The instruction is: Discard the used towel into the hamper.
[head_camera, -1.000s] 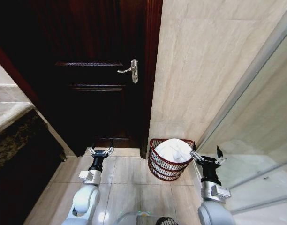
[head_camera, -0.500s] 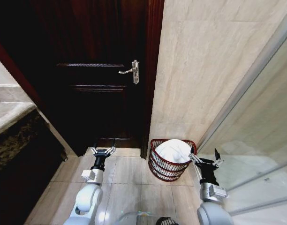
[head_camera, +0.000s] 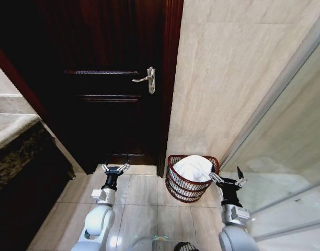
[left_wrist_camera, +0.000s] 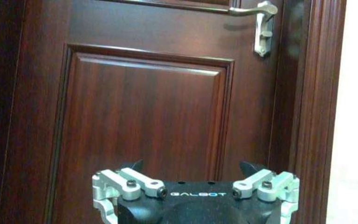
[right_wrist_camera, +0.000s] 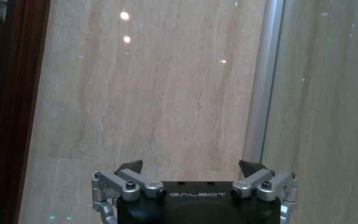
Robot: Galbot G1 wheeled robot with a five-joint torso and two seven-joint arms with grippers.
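Observation:
The hamper (head_camera: 175, 184), a small round reddish-brown wire basket, stands on the tiled floor at the foot of the beige wall. A white towel (head_camera: 194, 169) lies bunched inside it, heaped up to the rim. My right gripper (head_camera: 226, 177) is open and empty, just to the right of the hamper's rim and apart from the towel. In the right wrist view the right gripper (right_wrist_camera: 191, 167) faces the beige wall. My left gripper (head_camera: 114, 167) is open and empty, held low in front of the dark door; the left wrist view shows the left gripper (left_wrist_camera: 191, 167) facing the door panel.
A dark wooden door (head_camera: 107, 89) with a silver lever handle (head_camera: 145, 78) stands shut ahead. A glass shower partition (head_camera: 285, 157) with a metal frame runs along the right. A dark stone counter (head_camera: 13, 151) stands on the left. Open floor tiles (head_camera: 141, 191) lie between the arms.
The right gripper has drawn back slightly and lowered beside the hamper. The camera has shifted a little. The towel stays in the hamper.

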